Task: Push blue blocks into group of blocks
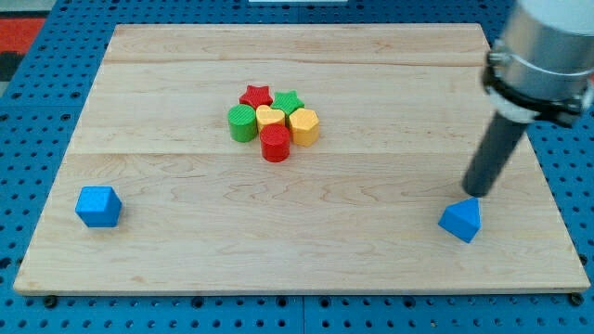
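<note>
A blue cube [98, 206] lies near the board's lower left corner. A blue triangular block [461, 221] lies at the lower right. My tip [472, 194] stands just above that triangular block, at its upper right edge, touching or nearly touching it. A tight group sits at the upper middle of the board: a red star [256, 96], a green star [288, 100], a green cylinder [242, 122], a yellow heart [270, 118], a yellow hexagon [304, 125] and a red cylinder [275, 144]. Both blue blocks lie far from the group.
The wooden board [297, 250] rests on a blue perforated table [19, 121]. The arm's grey and black body [543, 56] hangs over the board's upper right corner.
</note>
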